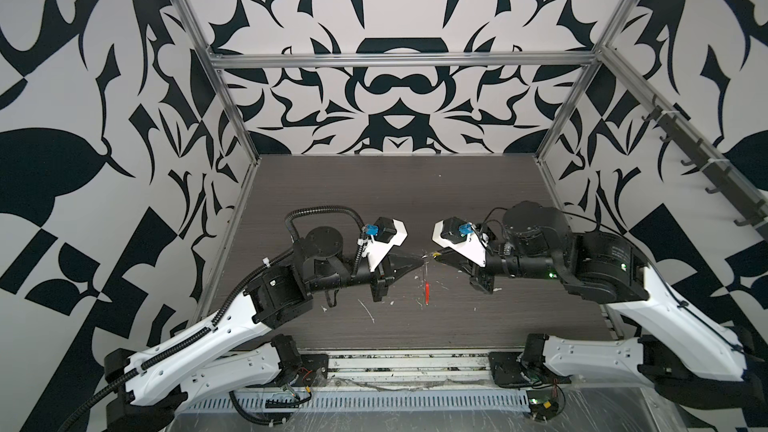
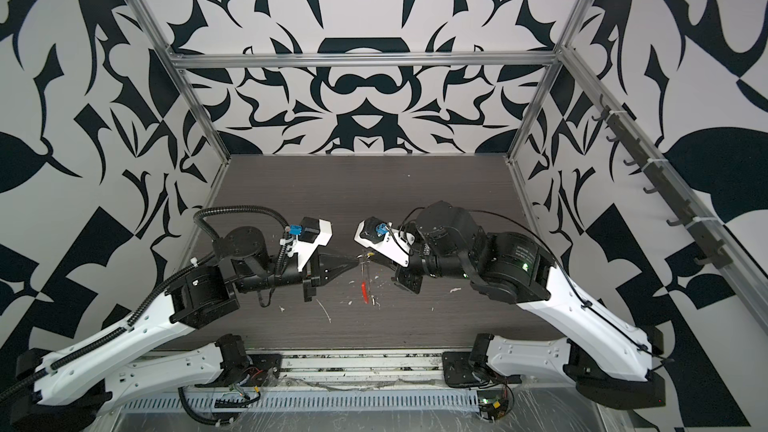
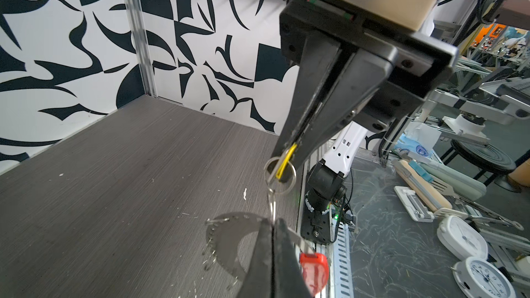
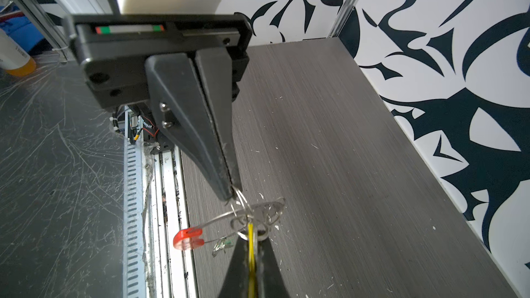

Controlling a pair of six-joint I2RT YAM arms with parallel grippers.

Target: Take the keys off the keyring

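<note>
— Where is the keyring [image 4: 218, 219]?
— Held up over the counter [image 4: 315, 139] between both tools, red sleeve [image 4: 187, 239] hanging below. The left tool [image 4: 231, 193] is clamped on its wire; the right tool [image 3: 295, 144] pinches the yellow tag [image 3: 286, 160].
— Anything around?
— The green tag [image 4: 226, 242] dangles beside the sleeve; white flecks [image 1: 368, 311] litter the counter.
</note>
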